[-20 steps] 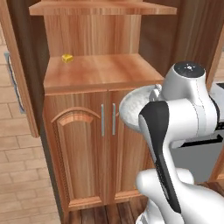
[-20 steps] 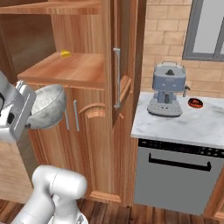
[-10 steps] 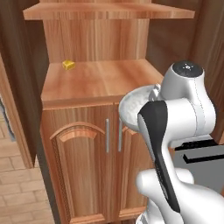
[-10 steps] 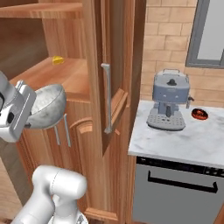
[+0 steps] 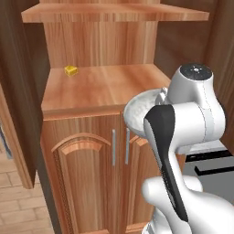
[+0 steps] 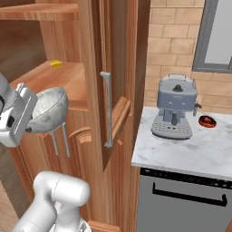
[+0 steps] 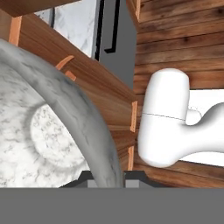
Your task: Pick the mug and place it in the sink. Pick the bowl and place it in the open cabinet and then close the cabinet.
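Bowl (image 6: 49,109), big, speckled and stone-like, hangs tipped on edge just before the cabinet (image 5: 105,87) shelf, the hand (image 7: 107,177) pinched shut on its rim. It looks heavy, rigid, smooth; that thin rim grip may slip.

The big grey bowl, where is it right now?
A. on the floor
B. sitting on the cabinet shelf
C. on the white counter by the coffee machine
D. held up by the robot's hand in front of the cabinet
D: the bowl hangs off the hand, which pinches its rim, out in front of the shelf edge of the cabinet, not resting on anything.
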